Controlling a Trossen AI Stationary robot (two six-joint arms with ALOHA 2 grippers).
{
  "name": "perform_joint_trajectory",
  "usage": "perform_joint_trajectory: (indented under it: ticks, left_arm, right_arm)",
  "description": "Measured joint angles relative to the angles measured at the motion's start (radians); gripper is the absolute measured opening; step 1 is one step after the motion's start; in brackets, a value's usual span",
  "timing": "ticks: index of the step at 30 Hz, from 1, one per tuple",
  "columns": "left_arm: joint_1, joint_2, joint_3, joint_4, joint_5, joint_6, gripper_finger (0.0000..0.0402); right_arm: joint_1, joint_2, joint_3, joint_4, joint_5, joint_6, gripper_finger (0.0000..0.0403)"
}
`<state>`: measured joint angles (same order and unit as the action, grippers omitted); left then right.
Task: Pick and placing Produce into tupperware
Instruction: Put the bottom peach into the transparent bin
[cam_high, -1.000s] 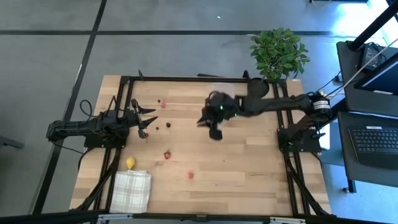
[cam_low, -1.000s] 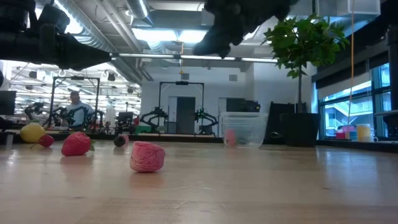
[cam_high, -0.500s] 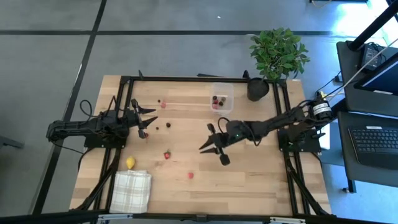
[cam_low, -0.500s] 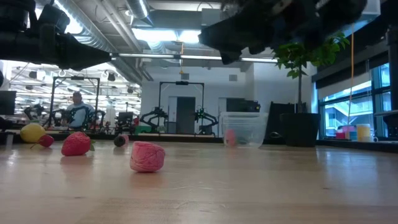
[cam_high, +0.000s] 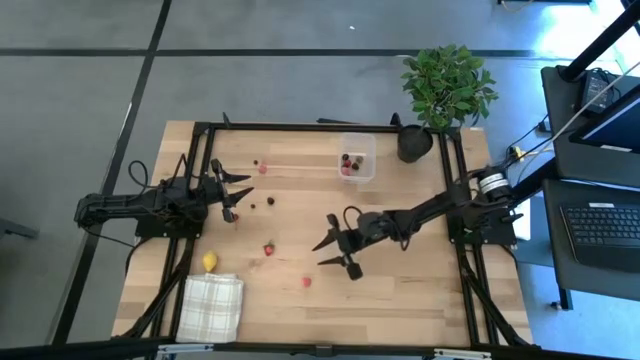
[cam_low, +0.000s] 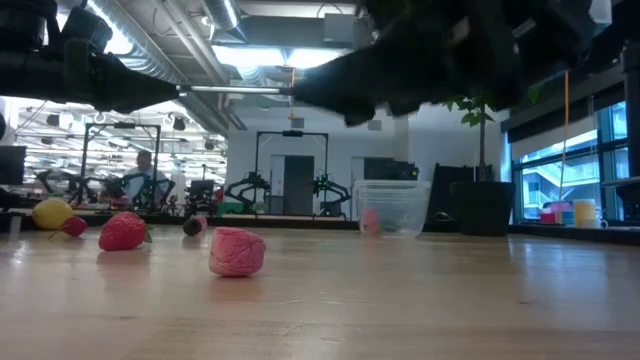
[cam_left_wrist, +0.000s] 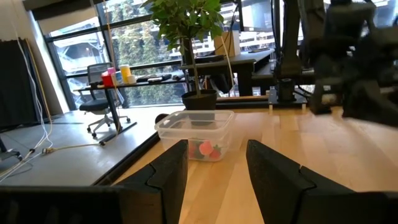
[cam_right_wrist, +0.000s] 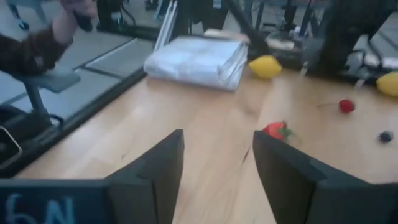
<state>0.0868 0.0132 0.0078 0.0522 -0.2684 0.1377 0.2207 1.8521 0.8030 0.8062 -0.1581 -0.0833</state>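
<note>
Cloth (cam_high: 212, 306) lies folded at the near corner, the lemon (cam_high: 209, 262) just beside it. Two strawberries (cam_high: 306, 281) wait on the bare wood, more berries (cam_high: 262, 167) lie farther back. The right gripper (cam_high: 335, 252) hangs over the middle, fingers spread, holding nothing. The left gripper (cam_high: 229, 194) waits at its side, half open and empty. At the far edge the tupperware (cam_high: 355, 156) contains a few pieces; most produce is not yet inside.

Ahead of the right gripper (cam_high: 337, 249), whose jaws stand apart over bare wood, one red strawberry (cam_high: 268, 248) and a pink berry (cam_high: 306, 282) lie in its path. The folded cloth (cam_high: 212, 305) and lemon (cam_high: 210, 262) sit beyond them. Behind it the tupperware (cam_high: 356, 156) and potted plant (cam_high: 447, 88) block the far edge.
</note>
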Motion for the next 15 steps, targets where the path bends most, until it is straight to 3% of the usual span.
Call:
perform_joint_trajectory:
  ticks: [10,15]
  left_arm:
    - [0.0,0.0,0.0,0.0,0.0,-0.007,0.0157]
    - [0.0,0.0,0.0,0.0,0.0,-0.023,0.0157]
  right_arm:
    - [0.015,0.244,0.161,0.002,-0.002,-0.001,0.0213]
    - [0.031,0.31,0.22,-0.004,-0.054,0.008,0.0213]
